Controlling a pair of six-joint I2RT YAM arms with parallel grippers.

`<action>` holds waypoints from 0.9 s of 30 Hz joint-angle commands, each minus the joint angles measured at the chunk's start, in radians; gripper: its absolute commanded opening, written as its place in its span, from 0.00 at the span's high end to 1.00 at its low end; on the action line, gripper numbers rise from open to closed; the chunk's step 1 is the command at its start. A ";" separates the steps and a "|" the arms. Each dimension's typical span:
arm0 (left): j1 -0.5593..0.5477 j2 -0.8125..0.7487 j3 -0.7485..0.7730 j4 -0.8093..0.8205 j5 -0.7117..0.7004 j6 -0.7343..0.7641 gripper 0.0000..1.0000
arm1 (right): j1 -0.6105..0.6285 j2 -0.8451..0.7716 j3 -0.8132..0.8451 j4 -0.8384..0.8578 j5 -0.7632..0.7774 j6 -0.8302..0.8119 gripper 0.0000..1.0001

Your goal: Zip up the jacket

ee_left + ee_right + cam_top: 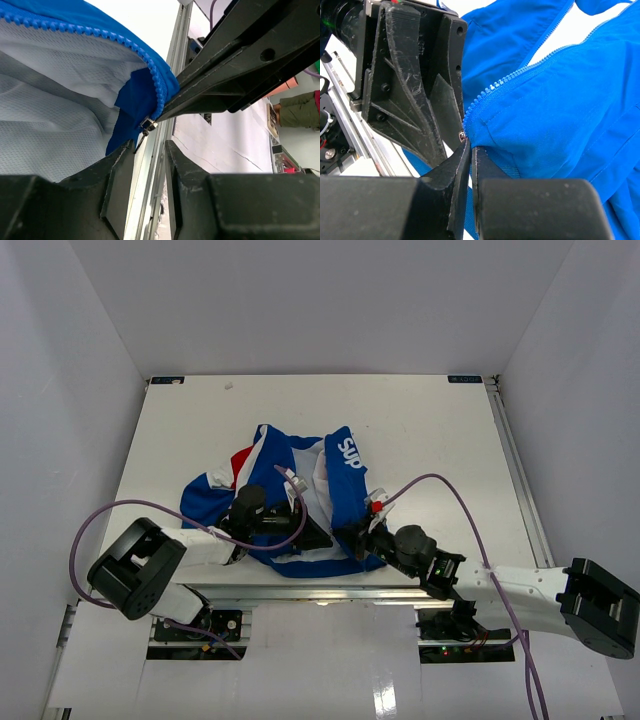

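The jacket [268, 455] lies crumpled on the white table, blue with red and white panels and white lettering, its white lining [55, 115] showing. My right gripper [471, 146] is shut on the blue hem corner [492, 131] at the bottom end of the zipper teeth [520, 75]. In the top view the right gripper [347, 534] is at the jacket's near edge. My left gripper [150, 145] faces it from the left and stands open, with nothing between its fingers. The metal zipper slider [148, 125] hangs just beyond the left gripper's fingertips. In the top view the left gripper [318, 537] almost meets the right one.
An aluminium rail [330, 592] runs along the table's near edge, just on the near side of both grippers. Purple cables [440, 480] loop over each arm. White walls close in the table at the left, back and right.
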 commanded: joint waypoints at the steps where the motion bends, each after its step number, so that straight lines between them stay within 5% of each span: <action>1: -0.002 -0.014 -0.004 -0.002 0.038 0.005 0.58 | -0.009 -0.017 0.006 0.057 0.030 -0.011 0.92; 11: -0.002 -0.050 -0.033 -0.054 -0.025 -0.017 0.56 | -0.010 -0.074 0.006 0.032 0.027 -0.024 0.92; 19: -0.001 -0.206 0.076 -0.555 -0.410 0.038 0.53 | -0.011 -0.197 -0.054 0.003 0.035 -0.013 0.92; 27: -0.001 -0.380 0.101 -0.790 -0.803 -0.037 0.41 | -0.012 -0.244 -0.055 -0.014 0.004 -0.039 0.92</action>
